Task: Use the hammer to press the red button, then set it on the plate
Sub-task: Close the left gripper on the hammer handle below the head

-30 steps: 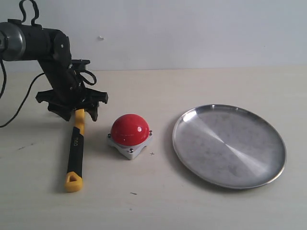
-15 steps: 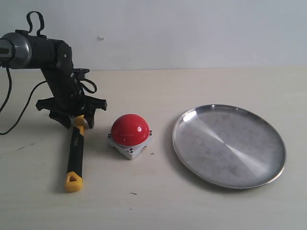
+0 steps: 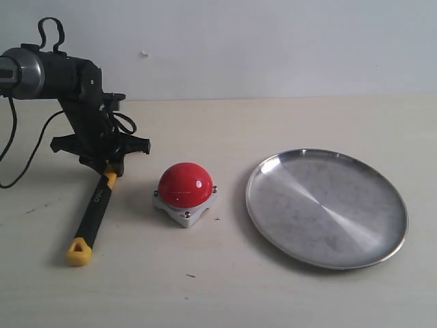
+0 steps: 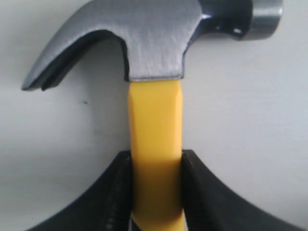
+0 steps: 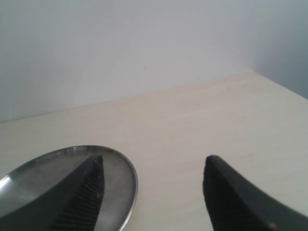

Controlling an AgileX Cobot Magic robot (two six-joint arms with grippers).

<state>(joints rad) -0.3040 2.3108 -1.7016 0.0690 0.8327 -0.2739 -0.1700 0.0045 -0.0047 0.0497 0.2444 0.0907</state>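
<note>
Hammer (image 4: 155, 115) seemingly clamped in left gripper (image 4: 155, 161)

Left: left arm (image 3: 72, 78) and left gripper (image 3: 106, 166) crowd the hammer (image 3: 95, 203) head end | Middle: red button (image 3: 185, 184) stands proud, bare table (image 3: 218, 280) lanes either side | Right: plate (image 3: 321, 205) low, open above | Back wall (image 3: 273, 48): clearance probably ample, hard to judge

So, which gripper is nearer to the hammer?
Left. The left gripper clasps the hammer on its yellow handle, close to the head; the right gripper hangs open away from it, near the plate.
</note>
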